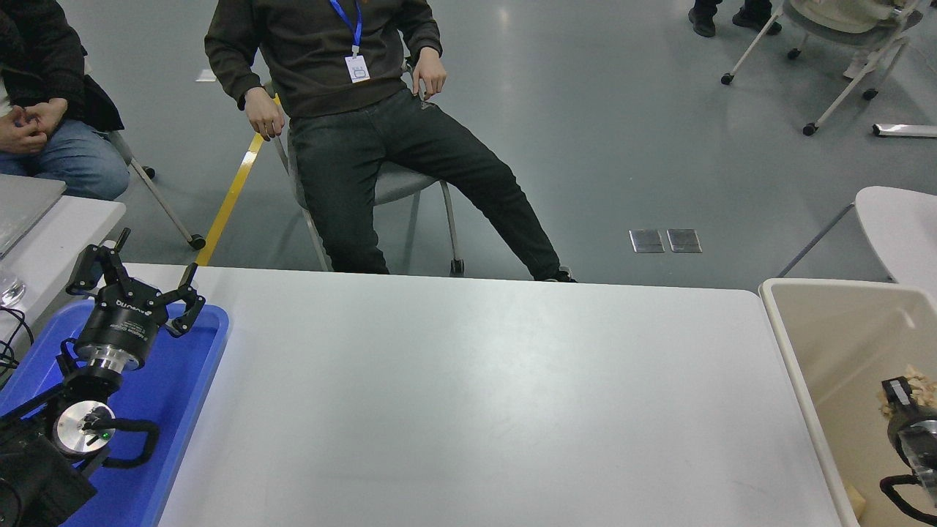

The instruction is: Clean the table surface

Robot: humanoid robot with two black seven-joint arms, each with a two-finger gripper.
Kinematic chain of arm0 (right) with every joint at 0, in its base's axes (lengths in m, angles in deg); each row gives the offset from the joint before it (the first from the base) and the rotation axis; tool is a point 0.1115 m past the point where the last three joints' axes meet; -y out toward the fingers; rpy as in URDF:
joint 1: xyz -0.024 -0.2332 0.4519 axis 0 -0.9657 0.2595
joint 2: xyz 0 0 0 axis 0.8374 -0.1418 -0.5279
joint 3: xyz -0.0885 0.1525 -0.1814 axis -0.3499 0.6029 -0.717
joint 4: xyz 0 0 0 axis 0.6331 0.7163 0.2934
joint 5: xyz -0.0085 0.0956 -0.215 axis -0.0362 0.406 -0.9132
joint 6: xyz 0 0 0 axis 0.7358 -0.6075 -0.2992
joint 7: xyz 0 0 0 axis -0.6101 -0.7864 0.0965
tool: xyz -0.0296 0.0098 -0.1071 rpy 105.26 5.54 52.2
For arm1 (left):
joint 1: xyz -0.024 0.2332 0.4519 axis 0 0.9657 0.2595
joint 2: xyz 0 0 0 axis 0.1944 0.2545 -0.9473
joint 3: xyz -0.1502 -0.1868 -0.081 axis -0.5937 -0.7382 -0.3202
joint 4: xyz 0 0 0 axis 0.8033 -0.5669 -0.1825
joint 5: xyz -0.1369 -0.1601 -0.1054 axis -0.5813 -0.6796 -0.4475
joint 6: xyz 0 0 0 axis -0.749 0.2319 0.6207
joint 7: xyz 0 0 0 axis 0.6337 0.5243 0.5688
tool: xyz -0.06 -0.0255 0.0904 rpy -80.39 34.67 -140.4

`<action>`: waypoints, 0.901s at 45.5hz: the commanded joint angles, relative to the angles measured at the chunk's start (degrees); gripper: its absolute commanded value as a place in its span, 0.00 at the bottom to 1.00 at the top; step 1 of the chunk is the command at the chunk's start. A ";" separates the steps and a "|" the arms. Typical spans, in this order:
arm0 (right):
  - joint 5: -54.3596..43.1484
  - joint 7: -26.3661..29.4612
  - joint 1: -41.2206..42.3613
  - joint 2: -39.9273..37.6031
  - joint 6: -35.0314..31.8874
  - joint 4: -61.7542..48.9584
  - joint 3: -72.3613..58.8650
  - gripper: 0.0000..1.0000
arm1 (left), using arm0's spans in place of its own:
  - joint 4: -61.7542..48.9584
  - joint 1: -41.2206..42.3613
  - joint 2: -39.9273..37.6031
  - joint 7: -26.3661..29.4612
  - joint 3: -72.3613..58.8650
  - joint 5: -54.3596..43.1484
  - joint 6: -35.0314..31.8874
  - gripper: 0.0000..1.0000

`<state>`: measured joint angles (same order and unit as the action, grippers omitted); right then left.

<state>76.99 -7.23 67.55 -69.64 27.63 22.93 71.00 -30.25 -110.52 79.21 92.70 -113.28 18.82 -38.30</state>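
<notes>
The table surface (476, 395) is a wide white-grey top, bare where it shows. My right gripper (899, 391) comes in at the right edge, inside the beige bin (787, 344). It is shut on a tan crumpled wad (912, 378) and holds it above the bin's floor. My left gripper (139, 277) is parked at the lower left over the blue tray (190, 410), fingers spread open and empty.
A small tan scrap (853, 502) lies in the bin's near corner. A person (351, 110) sits on a chair just beyond the table's far edge, and another person (44, 110) sits at the far left. A second table (51, 234) adjoins on the left.
</notes>
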 commanded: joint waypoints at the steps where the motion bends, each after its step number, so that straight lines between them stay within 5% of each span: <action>1: -0.02 -0.28 0.57 -0.07 0.13 0.04 0.57 0.72 | 0.03 0.00 0.00 0.01 0.00 0.00 0.00 1.00; 9: -0.02 -0.19 1.27 -0.07 0.05 0.12 0.74 0.97 | 0.03 0.00 0.00 0.01 0.00 0.00 0.00 1.00; 26: 0.07 -0.19 8.73 -2.71 -0.57 0.65 2.41 0.98 | 0.03 0.00 0.00 0.01 0.00 0.00 0.00 1.00; 41: 0.07 -0.45 20.07 -10.87 -0.31 12.77 15.76 0.99 | 0.03 0.00 0.00 0.01 0.00 0.00 0.00 1.00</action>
<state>77.06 -7.56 79.74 -74.73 27.18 27.82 79.17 -30.28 -110.52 79.21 92.70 -113.28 18.82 -38.30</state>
